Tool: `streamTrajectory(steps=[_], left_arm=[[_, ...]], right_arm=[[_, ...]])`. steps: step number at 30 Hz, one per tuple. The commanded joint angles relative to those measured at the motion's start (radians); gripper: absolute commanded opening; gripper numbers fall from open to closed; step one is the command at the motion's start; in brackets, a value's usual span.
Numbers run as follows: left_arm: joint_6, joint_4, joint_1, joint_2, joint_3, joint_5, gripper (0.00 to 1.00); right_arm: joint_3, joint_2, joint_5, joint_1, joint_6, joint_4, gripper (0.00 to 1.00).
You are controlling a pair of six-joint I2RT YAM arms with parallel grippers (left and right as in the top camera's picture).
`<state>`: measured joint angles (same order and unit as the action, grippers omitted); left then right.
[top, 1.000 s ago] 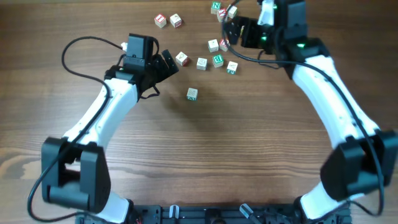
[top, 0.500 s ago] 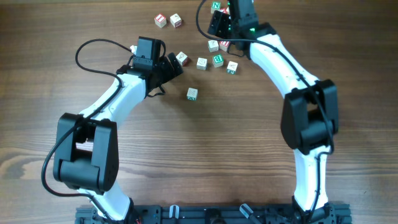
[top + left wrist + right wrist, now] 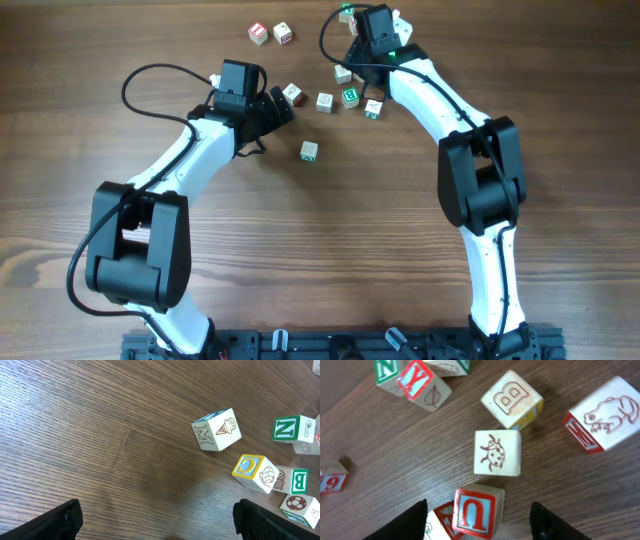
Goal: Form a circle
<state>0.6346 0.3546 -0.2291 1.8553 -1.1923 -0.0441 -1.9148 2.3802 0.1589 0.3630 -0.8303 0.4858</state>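
The cubes are lying loose at the far middle of the table and are not forming any ring. A small cluster is sitting between the two arms, a pair of cubes is lying further off to the far left, and a lone cube is resting nearer, apart from the rest. The right gripper is reaching into the far right end of the cluster with its jaws standing partly apart, straddling the U cube. A gap is showing on each side, so nothing is being gripped. Just beyond the U cube the ladybird cube is lying flat, the B cube is sitting tilted just past it, and the frog cube is lying off to the side, apart from both. The left gripper is standing wide open at the cluster's left edge, holding nothing, with only bare wood showing between its fingertips. The M cube is lying ahead of it, clear of both fingers.
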Motion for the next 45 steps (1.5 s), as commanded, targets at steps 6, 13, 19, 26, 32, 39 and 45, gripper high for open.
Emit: streamTrajectory(steps=[6, 13, 19, 26, 32, 39, 45], left_arm=[[0.01, 0.0, -0.005, 0.006, 0.007, -0.008, 1.0], [0.01, -0.001, -0.005, 0.006, 0.007, -0.008, 1.0], [0.01, -0.003, -0.005, 0.006, 0.007, -0.008, 1.0], [0.01, -0.006, -0.005, 0.006, 0.007, -0.008, 1.0], [0.01, -0.006, -0.003, 0.006, 0.007, -0.013, 1.0], [0.012, 0.045, 0.049, 0.005, 0.007, -0.012, 1.0], [0.093, 0.108, 0.118, 0.005, 0.007, -0.012, 1.0]], right_arm=[[-0.019, 0.066, 0.025, 0.004, -0.044, -0.006, 0.63], [-0.02, 0.073, 0.026, 0.004, -0.003, -0.019, 0.41], [-0.042, 0.069, 0.023, 0.004, 0.035, 0.051, 0.31], [-0.077, -0.137, 0.017, 0.004, 0.15, 0.225, 0.31], [-0.076, -0.299, -0.064, 0.018, 0.12, 0.455, 0.31], [0.058, -0.298, -0.105, 0.122, 0.026, 0.53, 0.3], [0.294, -0.294, -0.105, 0.222, -0.07, 0.272, 0.32]])
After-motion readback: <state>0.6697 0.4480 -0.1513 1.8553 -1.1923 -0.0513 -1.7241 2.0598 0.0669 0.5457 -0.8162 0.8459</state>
